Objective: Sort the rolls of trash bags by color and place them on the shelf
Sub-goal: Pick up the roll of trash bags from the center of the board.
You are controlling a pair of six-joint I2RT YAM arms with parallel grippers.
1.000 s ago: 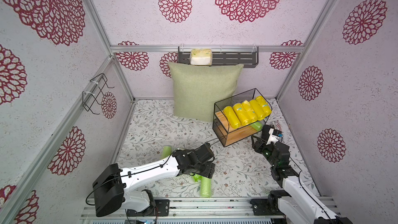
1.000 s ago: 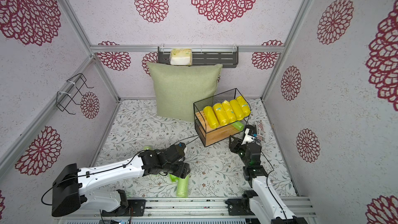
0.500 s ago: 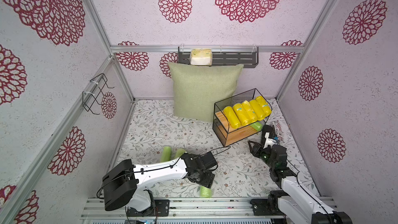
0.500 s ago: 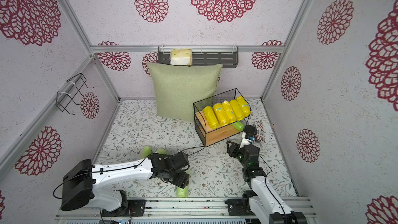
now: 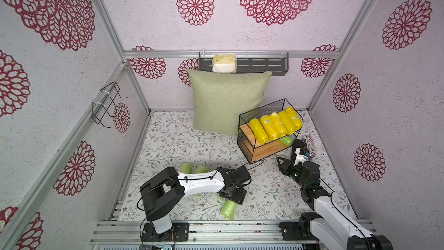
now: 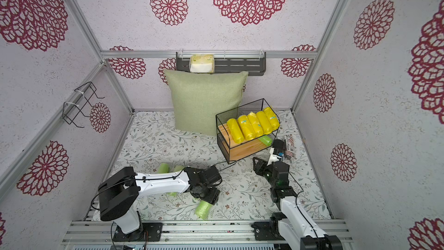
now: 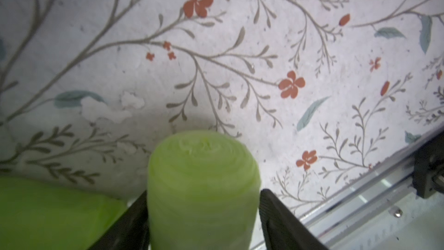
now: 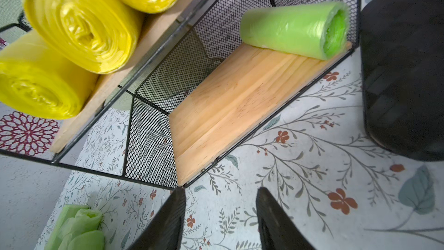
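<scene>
Several bright yellow rolls lie side by side on the top board of the shelf. One light green roll rests on its lower board. My left gripper is down on the floor near the front rail. Its fingers straddle a light green roll lying there. My right gripper hangs open and empty just in front of the shelf's lower tier. More green rolls lie behind the left arm.
A green cushion leans on the back wall beside the shelf. A dark rounded object and a striped packet stand right of the shelf. The metal front rail runs close by the left gripper. Another green roll lies beside it.
My left gripper has moved toward the front rail and come down over the green roll, its jaws narrowing onto it. My right gripper has drawn back a little from the shelf.
</scene>
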